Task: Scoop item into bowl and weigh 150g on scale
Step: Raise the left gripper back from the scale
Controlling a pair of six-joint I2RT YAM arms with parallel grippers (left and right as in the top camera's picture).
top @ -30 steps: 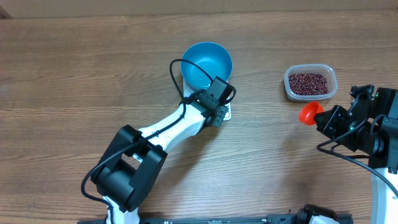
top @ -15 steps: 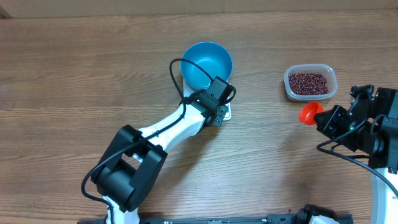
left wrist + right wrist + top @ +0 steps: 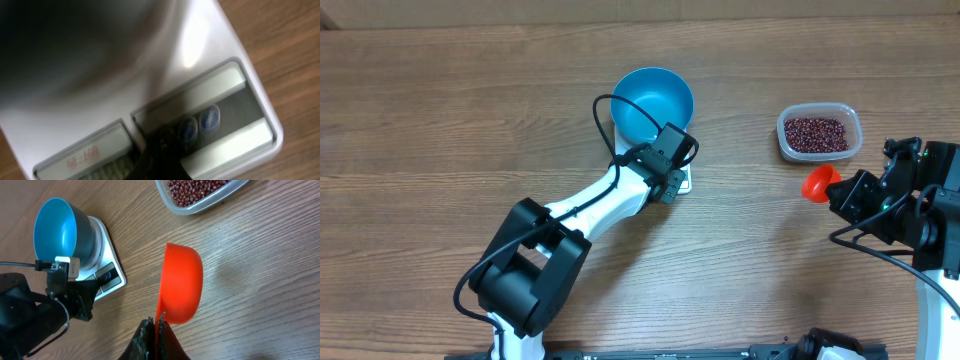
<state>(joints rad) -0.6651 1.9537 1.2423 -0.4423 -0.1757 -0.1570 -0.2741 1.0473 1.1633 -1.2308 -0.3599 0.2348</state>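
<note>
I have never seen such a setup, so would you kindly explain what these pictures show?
Two robot arms work at a wooden table. One picture looks down from above; the other two come from cameras on each wrist. The left arm reaches to the white scale, its jaws shut at the buttons. A blue bowl, empty, stands on the scale. The right arm has its jaws shut on an orange scoop. A clear tub holds red beans.
</note>
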